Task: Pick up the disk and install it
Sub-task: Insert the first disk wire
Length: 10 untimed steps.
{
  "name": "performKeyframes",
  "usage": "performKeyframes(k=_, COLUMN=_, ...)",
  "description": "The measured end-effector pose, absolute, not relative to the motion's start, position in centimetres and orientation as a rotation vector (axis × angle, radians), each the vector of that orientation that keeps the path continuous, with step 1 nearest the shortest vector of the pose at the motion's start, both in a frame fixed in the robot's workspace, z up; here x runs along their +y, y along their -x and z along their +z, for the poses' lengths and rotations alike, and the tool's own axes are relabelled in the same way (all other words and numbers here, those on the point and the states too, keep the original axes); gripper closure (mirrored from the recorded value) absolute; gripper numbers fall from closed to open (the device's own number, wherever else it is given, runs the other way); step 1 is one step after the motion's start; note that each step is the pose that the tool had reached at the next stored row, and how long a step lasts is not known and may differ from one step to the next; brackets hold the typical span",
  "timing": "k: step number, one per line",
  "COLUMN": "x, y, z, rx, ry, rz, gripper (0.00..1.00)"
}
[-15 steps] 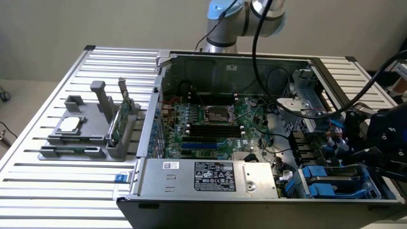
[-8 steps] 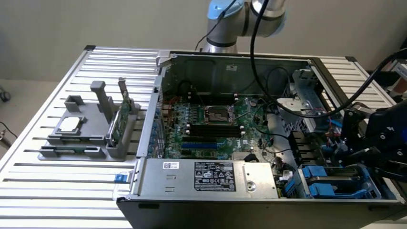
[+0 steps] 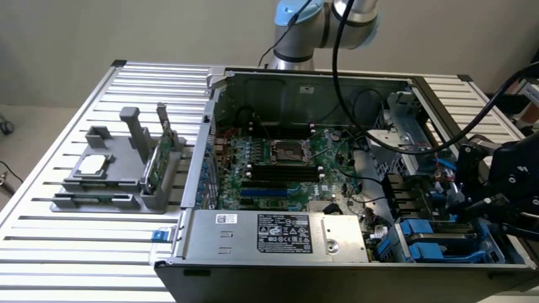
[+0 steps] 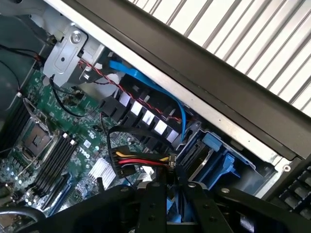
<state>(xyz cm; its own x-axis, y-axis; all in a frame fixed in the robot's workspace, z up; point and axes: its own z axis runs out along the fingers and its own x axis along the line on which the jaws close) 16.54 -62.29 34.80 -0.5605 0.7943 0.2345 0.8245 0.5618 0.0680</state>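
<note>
Black cable connector with red and yellow wires sits clamped between my gripper's [image 4: 173, 190] narrowed jaws, with the blue drive bay [image 4: 216, 162] just ahead of it beside the computer case's side wall [image 4: 228, 121].

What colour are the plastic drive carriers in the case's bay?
Blue; the drive carriers show best in the exterior view.

Nothing legible. PSU label [image 3: 284, 231] has dense print and symbols, too small to read. Small white sticker [image 3: 227, 218] on the exterior view's left of it: same.
</note>
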Motion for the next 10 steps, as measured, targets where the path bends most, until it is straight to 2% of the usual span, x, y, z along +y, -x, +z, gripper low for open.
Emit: performKeyframes(k=10, x=-62.28, y=-16.54, z=34.85, rx=-2.536, ry=1.54, rz=-0.26, gripper=0.81)
